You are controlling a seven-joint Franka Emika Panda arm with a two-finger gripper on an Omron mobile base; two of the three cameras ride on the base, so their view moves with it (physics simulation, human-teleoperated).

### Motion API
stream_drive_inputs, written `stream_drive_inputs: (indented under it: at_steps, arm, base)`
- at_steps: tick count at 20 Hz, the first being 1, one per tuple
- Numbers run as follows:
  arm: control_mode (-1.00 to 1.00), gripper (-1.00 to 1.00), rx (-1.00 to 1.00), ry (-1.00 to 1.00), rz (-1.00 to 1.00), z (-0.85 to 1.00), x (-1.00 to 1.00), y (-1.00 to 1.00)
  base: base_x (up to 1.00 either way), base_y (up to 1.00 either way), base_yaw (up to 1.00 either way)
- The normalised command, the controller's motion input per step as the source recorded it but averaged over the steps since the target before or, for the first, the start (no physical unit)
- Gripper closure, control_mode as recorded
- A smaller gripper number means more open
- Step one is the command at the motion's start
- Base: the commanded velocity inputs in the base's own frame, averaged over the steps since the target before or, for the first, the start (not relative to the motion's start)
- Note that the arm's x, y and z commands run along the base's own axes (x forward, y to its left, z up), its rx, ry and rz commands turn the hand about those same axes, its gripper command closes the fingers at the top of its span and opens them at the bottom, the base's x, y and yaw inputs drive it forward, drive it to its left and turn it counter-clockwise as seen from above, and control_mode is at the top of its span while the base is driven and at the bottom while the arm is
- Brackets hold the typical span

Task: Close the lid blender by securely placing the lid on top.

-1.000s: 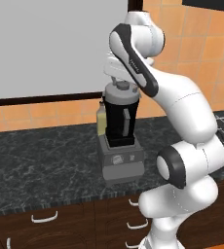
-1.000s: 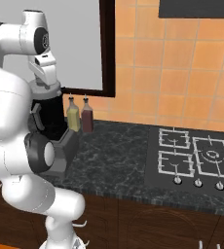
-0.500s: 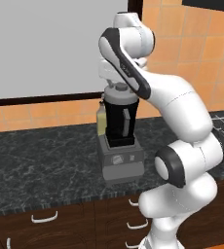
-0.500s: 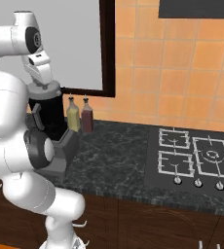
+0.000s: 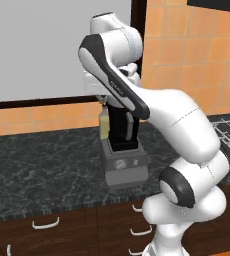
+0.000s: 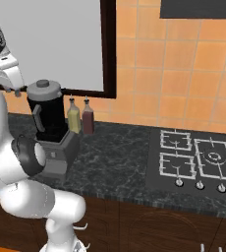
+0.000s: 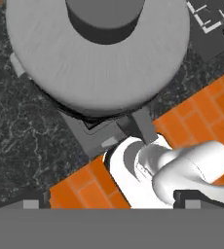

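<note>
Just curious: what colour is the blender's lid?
Light grey; the lid shows best in the right base view.

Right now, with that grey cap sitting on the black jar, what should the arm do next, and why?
Probably just lift straight up and back away. The lid already sits level on the blender jar, covering its mouth. In the hand view the gripper has its jaws spread wide with nothing between them, and the lid lies off to the side, so the gripper is already clear of it.

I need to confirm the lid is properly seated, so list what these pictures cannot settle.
- Left base view: the arm covers the top of the blender, hiding the lid.
- Right base view: the lid sits on the jar, but the seam is too small to judge.
- Hand view: the lid is cut off by the top edge and hides the jar rim.
</note>
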Motion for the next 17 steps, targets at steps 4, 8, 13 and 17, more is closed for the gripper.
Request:
stream_drive_inputs:
  at_steps: [4, 8, 13, 17]
  arm:
    - [-1.00, -1.00, -0.08, -0.11, 0.13, 0.00, -1.00, 0.12]
    - [-1.00, -1.00, -0.01, -0.41, 0.22, 0.00, -0.52, 0.00]
    - [-1.00, -1.00, 0.00, -0.52, 0.33, -0.17, -0.31, 0.00]
    - [-1.00, -1.00, 0.00, -0.43, 0.37, -0.22, -0.10, 0.00]
  base:
    - [0.00, 0.00, 0.00]
    - [0.00, 0.00, 0.00]
    - [0.00, 0.00, 0.00]
    - [0.00, 0.00, 0.00]
